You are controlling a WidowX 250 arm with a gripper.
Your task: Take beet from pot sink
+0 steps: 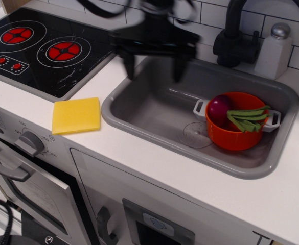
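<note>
Bright, even indoor light falls from above, giving soft, faint shadows. The white surface is well lit without being washed out. The black stovetop carries small white glints and streaks of reflected light. The grey sink shows a pale sheen on its floor and a darker shade along its far wall. The dark gripper above the sink's far left corner is smeared by motion blur. Everything else is sharp, with no noticeable edge distortion.
</note>
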